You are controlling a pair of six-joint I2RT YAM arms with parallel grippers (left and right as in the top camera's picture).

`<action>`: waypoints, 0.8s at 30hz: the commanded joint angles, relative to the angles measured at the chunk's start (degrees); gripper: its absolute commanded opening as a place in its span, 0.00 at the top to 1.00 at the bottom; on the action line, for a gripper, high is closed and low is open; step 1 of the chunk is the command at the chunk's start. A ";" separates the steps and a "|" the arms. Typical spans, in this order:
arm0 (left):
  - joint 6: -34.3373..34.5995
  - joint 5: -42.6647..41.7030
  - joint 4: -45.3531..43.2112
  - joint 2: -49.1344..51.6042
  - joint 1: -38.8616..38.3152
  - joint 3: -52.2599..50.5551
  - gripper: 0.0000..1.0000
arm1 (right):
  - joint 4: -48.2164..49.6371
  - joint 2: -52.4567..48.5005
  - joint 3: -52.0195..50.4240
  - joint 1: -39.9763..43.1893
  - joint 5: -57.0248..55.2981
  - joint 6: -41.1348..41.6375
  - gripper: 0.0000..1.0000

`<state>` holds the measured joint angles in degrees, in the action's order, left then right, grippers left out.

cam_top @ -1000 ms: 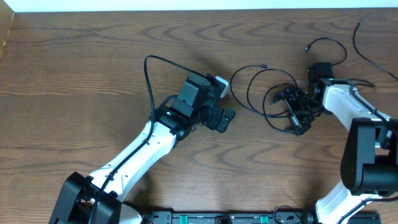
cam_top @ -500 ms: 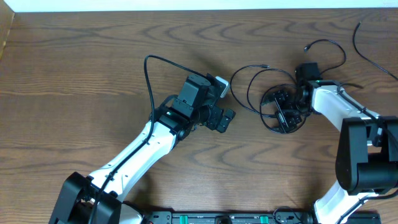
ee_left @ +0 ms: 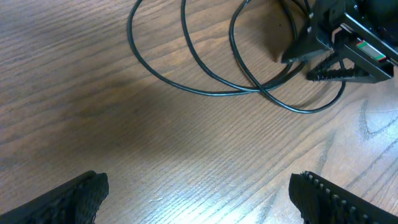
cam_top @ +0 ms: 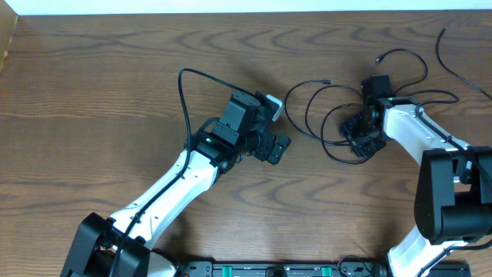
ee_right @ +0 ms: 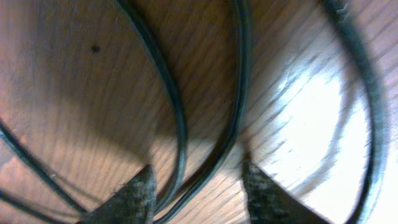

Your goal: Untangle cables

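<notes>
Closing the right gripper (ee_right: 196, 186) from wide to half-narrow around two strands of the thin black looped cable (ee_right: 239, 93), not yet pinched. Keeping the left gripper (ee_left: 199, 193) wide and empty, beside the loops, opposite. Probably readying a separating pull.
</notes>
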<state>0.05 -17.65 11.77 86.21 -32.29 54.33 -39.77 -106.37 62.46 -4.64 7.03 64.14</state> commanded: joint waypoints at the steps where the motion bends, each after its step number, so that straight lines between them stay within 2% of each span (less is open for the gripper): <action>1: 0.24 0.37 0.13 0.17 0.13 0.15 0.02 | 0.28 -4.68 -3.39 0.09 -7.98 -1.42 0.64; 9: 0.24 0.37 0.13 0.17 0.13 0.15 0.02 | 2.03 -4.68 -3.39 0.07 -10.16 -1.81 0.70; 11: 0.24 0.37 0.13 0.17 0.13 0.15 0.02 | 2.05 -4.68 -3.39 0.09 -10.25 -3.63 0.78; 14: 0.24 0.37 0.13 0.17 0.13 0.15 0.02 | 2.03 -4.68 -3.39 0.09 -11.96 -6.47 0.99; 24: 0.24 0.37 0.13 0.17 0.13 0.15 0.02 | 2.93 -4.50 -2.58 0.33 -14.38 -12.33 0.99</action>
<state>0.08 -17.65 11.79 86.21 -32.29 54.33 -37.01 -106.43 62.24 -4.84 -3.42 55.83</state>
